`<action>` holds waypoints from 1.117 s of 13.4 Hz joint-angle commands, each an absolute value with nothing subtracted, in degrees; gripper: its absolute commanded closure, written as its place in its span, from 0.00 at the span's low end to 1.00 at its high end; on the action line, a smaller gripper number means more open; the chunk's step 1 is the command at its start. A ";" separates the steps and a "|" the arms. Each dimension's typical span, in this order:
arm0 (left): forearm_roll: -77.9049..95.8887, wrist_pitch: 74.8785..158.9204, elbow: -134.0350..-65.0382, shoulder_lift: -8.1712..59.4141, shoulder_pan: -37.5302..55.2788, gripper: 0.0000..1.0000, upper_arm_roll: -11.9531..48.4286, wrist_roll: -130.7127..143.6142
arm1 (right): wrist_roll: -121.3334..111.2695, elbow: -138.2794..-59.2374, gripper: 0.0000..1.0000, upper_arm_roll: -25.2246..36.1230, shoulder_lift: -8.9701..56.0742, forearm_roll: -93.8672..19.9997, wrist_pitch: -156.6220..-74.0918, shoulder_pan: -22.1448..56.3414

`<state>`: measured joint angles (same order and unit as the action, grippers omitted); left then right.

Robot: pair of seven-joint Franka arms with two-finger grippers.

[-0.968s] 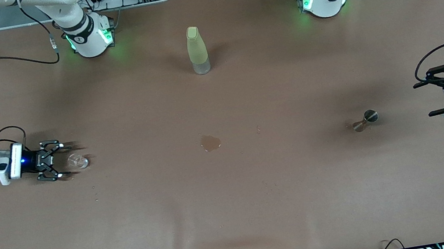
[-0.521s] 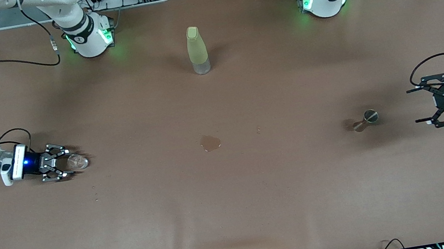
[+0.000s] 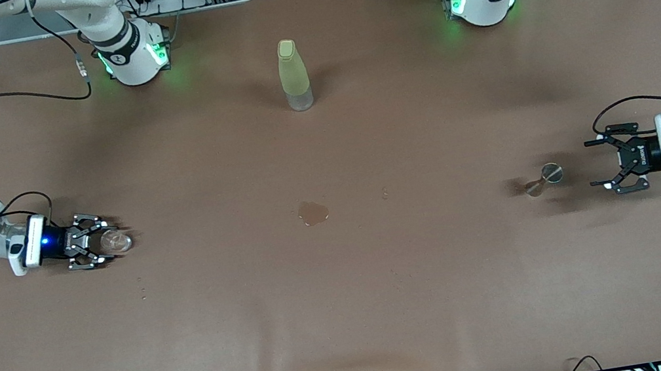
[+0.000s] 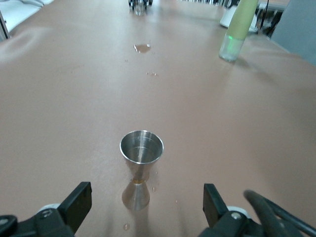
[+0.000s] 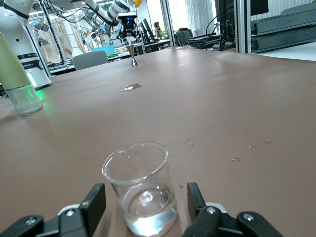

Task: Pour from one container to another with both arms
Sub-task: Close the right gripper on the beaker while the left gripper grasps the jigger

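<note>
The tiny clear glass cup (image 3: 116, 241) stands upright near the right arm's end of the table, with a little clear liquid in its bottom (image 5: 148, 210). My right gripper (image 3: 103, 242) sits low at the table, open, and the cup stands between its fingertips (image 5: 94, 197) with a gap on each side. The steel jigger (image 3: 544, 178) stands upright toward the left arm's end, its round rim up (image 4: 141, 146). My left gripper (image 3: 595, 163) is open, level with the jigger and a short way from it. Its fingers (image 4: 79, 197) are spread wide, touching nothing.
A tall yellow-green bottle (image 3: 294, 75) stands mid-table, farther from the front camera. A small puddle (image 3: 313, 212) lies on the brown cloth between cup and jigger. Tiny drops (image 3: 141, 288) dot the cloth near the cup.
My left gripper came down and moved in toward the jigger. My right gripper slid forward, so the cup now stands between its fingertips. Cup and jigger stayed put.
</note>
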<state>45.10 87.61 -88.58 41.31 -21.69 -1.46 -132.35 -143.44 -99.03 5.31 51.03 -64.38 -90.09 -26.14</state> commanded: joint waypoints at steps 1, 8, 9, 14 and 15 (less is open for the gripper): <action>48.68 84.73 -87.63 44.90 -22.67 0.00 -0.97 -136.04 | -143.88 -97.82 0.35 4.83 51.86 -65.57 -88.95 -26.54; 52.55 83.41 -87.54 51.05 -22.68 0.00 -0.88 -142.71 | -144.14 -97.82 0.47 4.83 51.94 -65.39 -88.86 -26.54; 53.43 83.41 -87.45 51.67 -22.33 0.00 -0.88 -143.52 | -144.75 -97.82 0.50 4.83 51.94 -65.39 -88.42 -26.54; 54.93 83.50 -87.28 53.78 -22.06 0.00 -0.18 -143.79 | -145.02 -97.74 0.69 4.75 51.86 -65.48 -87.98 -26.46; 55.45 83.50 -87.28 54.05 -22.06 0.00 -0.09 -143.88 | -144.85 -97.47 0.69 4.75 51.77 -65.48 -87.80 -26.28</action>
<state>53.72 84.69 -88.50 52.61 -21.90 -0.10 -142.75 -144.53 -98.61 5.07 51.24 -64.46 -88.89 -26.12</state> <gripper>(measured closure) 0.000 0.493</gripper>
